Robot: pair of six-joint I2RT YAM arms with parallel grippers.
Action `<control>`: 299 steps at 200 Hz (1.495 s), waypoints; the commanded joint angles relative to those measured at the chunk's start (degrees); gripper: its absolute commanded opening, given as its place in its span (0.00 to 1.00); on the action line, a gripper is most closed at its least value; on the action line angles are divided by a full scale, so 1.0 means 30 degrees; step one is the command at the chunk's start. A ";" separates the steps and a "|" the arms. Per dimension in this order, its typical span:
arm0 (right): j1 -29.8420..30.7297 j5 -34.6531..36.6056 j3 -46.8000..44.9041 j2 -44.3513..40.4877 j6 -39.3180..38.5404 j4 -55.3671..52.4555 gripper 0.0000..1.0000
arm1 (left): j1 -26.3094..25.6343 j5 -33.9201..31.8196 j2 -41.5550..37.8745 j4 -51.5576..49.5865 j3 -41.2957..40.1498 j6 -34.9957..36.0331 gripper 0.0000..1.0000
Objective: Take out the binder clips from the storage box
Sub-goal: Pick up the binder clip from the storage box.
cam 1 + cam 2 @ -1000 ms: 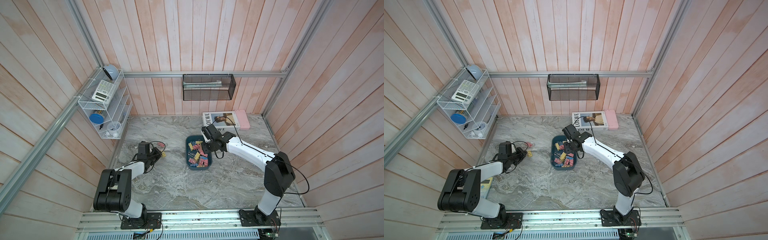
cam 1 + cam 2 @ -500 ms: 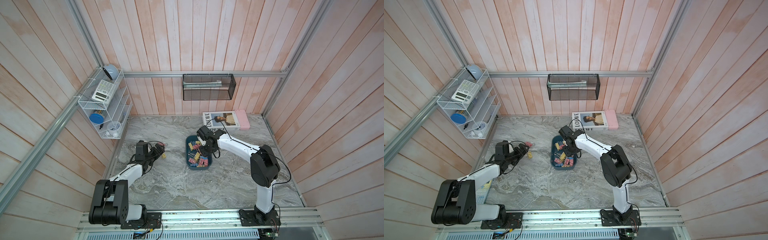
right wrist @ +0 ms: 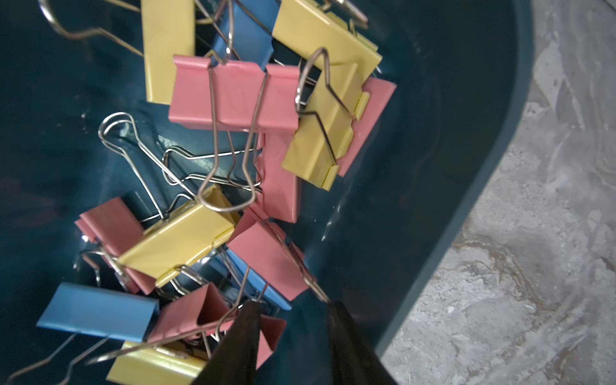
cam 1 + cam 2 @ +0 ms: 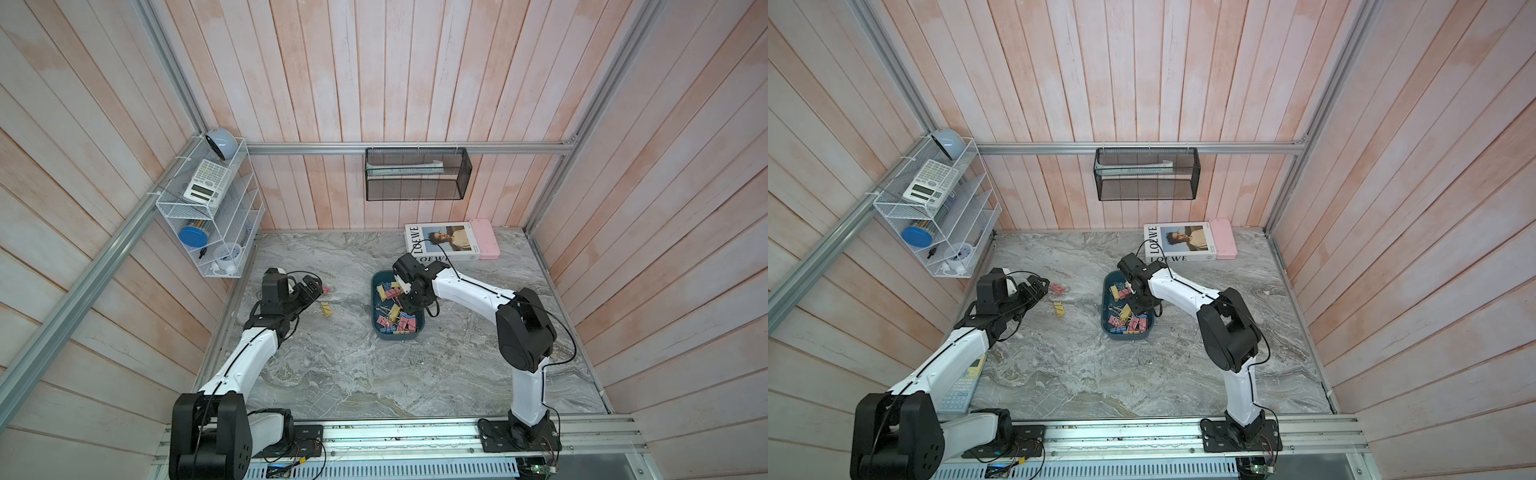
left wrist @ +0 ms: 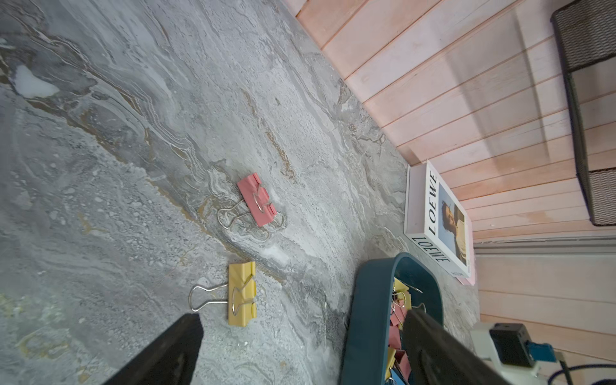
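On the left wall hangs a white wire rack [image 4: 208,216] carrying a calculator [image 4: 207,183]. Below it the left end effector [image 4: 312,289] is held well above the marble worktop [image 4: 353,374], its fingers [image 5: 166,353] spread wide with nothing between them.

Lower than its tips a pink clip [image 5: 256,203] lies flat on the worktop. A yellow clip [image 5: 241,293] lies near it, the two apart from each other, both outside the box and to its left.

The storage box [image 4: 373,299] sits mid-worktop. The remaining binder clips [image 3: 233,96], pink, yellow and blue, lie heaped inside it with wire handles tangled.

The right end effector [image 3: 293,320] reaches down into the box. Its fingers [image 3: 243,333] stand part-way apart, with box floor showing in the gap. Wire handles meet both tips. Whether either handle is pinched cannot be told.

Behind the box, against the back wall, lies a book [image 4: 442,241] with a pink case [image 4: 484,239] touching its right edge. A black mesh basket [image 4: 417,174] hangs on the wall above.
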 commanded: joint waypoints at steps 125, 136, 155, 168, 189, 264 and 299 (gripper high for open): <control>-0.0093 0.1184 0.1369 0.0209 -0.0122 -0.0564 0.39 | 0.1388 0.1193 -0.0745 -0.0655 0.0172 0.0232 1.00; -0.0076 0.1275 0.2228 0.0669 0.0334 -0.1395 0.38 | 0.1403 0.1261 -0.0692 -0.0676 0.0202 0.0151 1.00; -0.0092 0.1115 0.3518 0.1349 0.1621 -0.2573 0.40 | 0.1388 0.1305 -0.0693 -0.0743 0.0251 0.0099 1.00; -0.0088 0.0767 0.4015 0.1531 0.2726 -0.2918 0.42 | 0.1373 0.1308 -0.0787 -0.0751 0.0187 0.0078 1.00; -0.0065 0.0258 0.4450 0.1818 0.4512 -0.3248 0.43 | 0.1388 0.1269 -0.0869 -0.0789 0.0098 0.0077 1.00; -0.0130 -0.0651 0.6285 0.3531 0.8384 -0.4405 0.35 | 0.1388 0.1356 -0.0811 -0.0804 0.0069 0.0077 1.00; -0.0196 -0.0953 0.5675 0.3328 0.9204 -0.4217 0.29 | 0.1388 0.1415 -0.0840 -0.0878 0.0063 0.0252 1.00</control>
